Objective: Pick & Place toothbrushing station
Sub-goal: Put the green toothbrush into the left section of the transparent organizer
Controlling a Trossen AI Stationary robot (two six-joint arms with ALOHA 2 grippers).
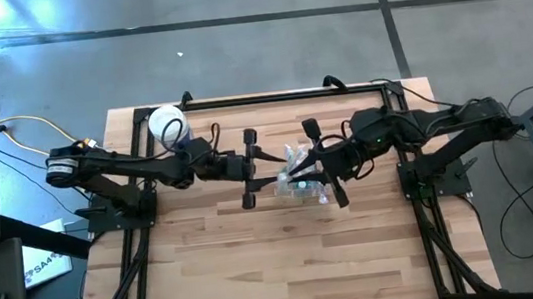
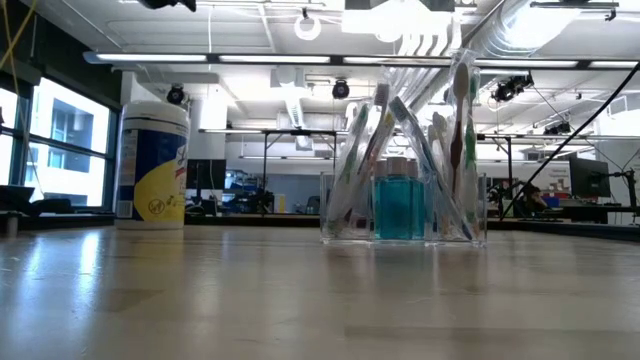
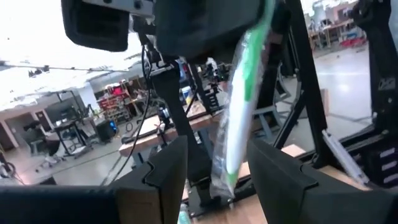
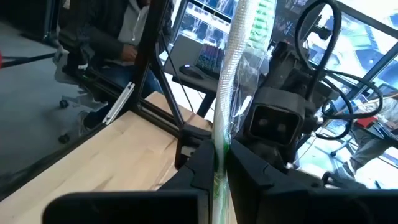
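Toothbrushes everywhere in this one. The toothbrushing station (image 2: 403,205) (clear boxy holder, with a blue bottle (image 2: 399,206) in its middle and wrapped brushes leaning out of it) stands upright on the wooden table (image 1: 289,258), and from above it sits right between the two pincers, just below the right one and just beside the left one's fingertips.

The right pincer (image 4: 219,163) is clenched on a wrapped toothbrush (image 4: 231,68), white handle with green at the far end, clear packaging around it; the brush runs straight out between the two dark fingers. In the right wrist view the left arm's wrist block sits close behind that brush.

The left pincer (image 3: 214,171) has its fingers apart, and the same kind of wrapped green-and-white brush (image 3: 239,93) hangs in the gap between them. Whether either finger actually touches it can't be told from the left wrist view.

Well off behind the left pincer, near the table's back edge, there's a white tub (image 2: 152,163) with a yellow label, standing upright.
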